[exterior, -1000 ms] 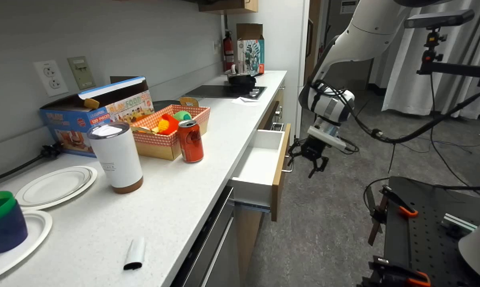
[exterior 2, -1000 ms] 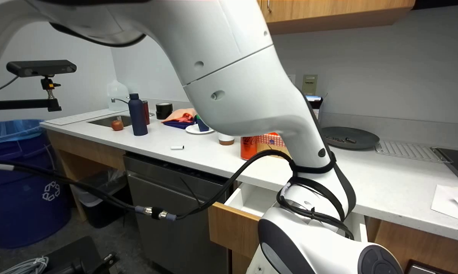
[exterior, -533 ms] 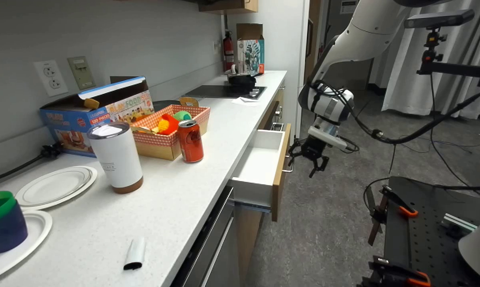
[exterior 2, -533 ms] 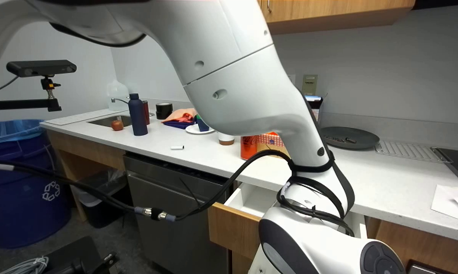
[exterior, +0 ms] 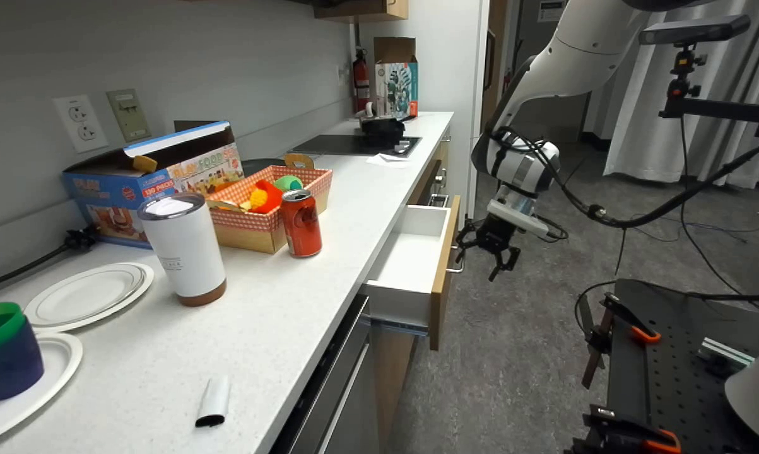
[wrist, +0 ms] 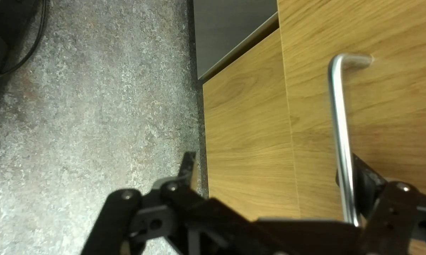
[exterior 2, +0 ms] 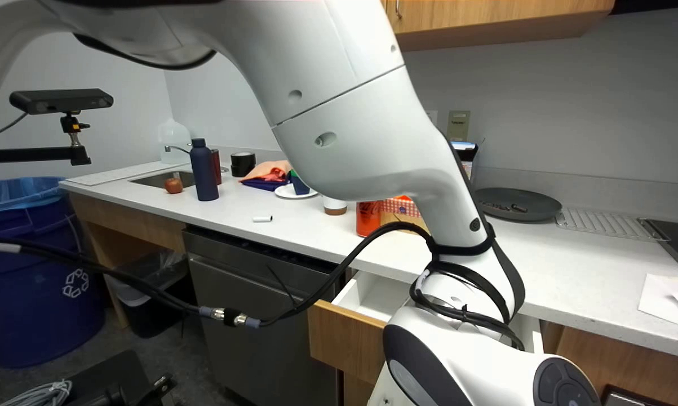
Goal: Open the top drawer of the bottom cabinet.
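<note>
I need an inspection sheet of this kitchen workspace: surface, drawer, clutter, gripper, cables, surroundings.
Surface: white countertop, holding various things.
Job's things: top drawer, pulled out of the bottom cabinet.
Clutter: red can, white tumbler and basket on the countertop.
Gripper: open; one of its fingers between metal handle and drawer; contact unclear.
Cables: black cables looped round the arm, one stretch hanging free.
Surroundings: grey floor; blue bin by the countertop's end.

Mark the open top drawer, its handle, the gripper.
Top drawer point(exterior: 411, 260): in an exterior view, on its white inside bottom.
Handle point(wrist: 342, 141): in the wrist view, mid-bar.
Gripper point(exterior: 476, 268): in an exterior view, midway between its fingertips.
</note>
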Action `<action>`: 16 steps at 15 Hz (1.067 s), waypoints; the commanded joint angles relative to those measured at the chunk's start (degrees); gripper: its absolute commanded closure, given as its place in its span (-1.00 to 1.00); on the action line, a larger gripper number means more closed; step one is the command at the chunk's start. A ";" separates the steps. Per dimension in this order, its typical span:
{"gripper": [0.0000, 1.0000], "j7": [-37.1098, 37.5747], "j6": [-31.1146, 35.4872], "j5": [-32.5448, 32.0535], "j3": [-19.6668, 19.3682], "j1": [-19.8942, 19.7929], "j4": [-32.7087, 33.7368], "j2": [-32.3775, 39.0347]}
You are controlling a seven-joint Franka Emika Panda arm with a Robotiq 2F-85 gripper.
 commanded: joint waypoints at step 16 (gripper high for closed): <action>-1.00 -6.80 3.43 -3.39 1.39 -1.22 0.51 0.04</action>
